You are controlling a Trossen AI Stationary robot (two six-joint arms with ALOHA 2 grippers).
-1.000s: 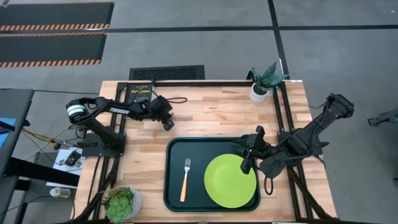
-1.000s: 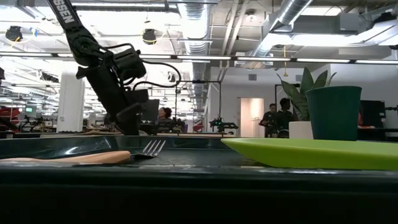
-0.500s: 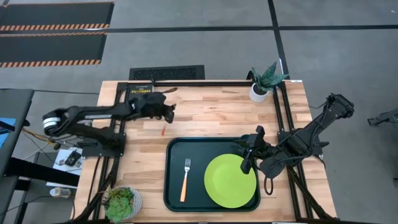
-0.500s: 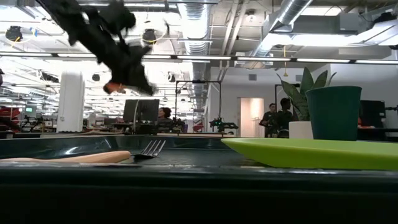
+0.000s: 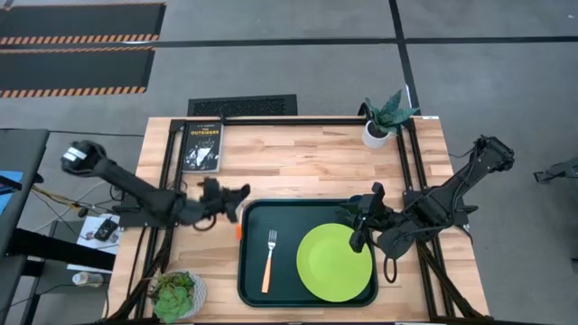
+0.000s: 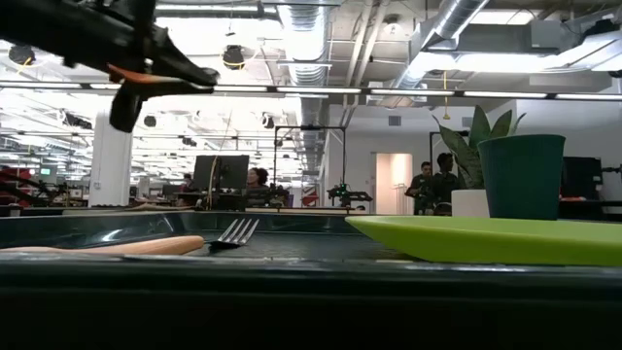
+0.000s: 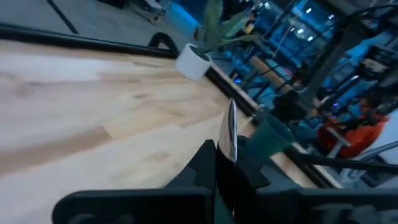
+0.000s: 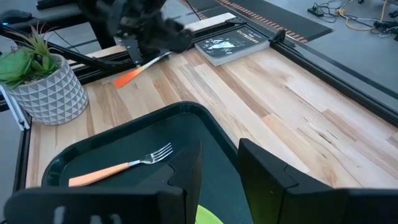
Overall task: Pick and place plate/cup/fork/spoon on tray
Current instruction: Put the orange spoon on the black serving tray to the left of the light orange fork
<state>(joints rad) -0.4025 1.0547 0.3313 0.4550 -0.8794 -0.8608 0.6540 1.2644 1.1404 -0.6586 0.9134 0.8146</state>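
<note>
The left hand [image 5: 237,202] hung well above the table just off the left rim of the large dark green rectangular tray [image 5: 256,272], and it had the small spoon with the silver bowl and red-orange handle [image 8: 139,69] pinched between its fingers. From the right wrist view the handle stuck out one way and the metal bowl the other (the spoon was up off the wood, not lying on it). The hand was clamped tight on it.

On the tray, the small fork with silver tines and a yellow-orange handle [image 5: 268,260] lay on the left half, tines pointing to the far side. The flat round lime-green plate [image 5: 334,263] filled the right half. The small dark teal-green cup [image 6: 522,176] stood behind the plate, at the tray's far right corner.

The right hand [image 5: 365,217] sat over the plate's far right edge by that cup, its fingers parted and holding nothing. On the wooden bench [image 5: 307,162] a black book [image 5: 201,146] lay at the far left corner.
</note>
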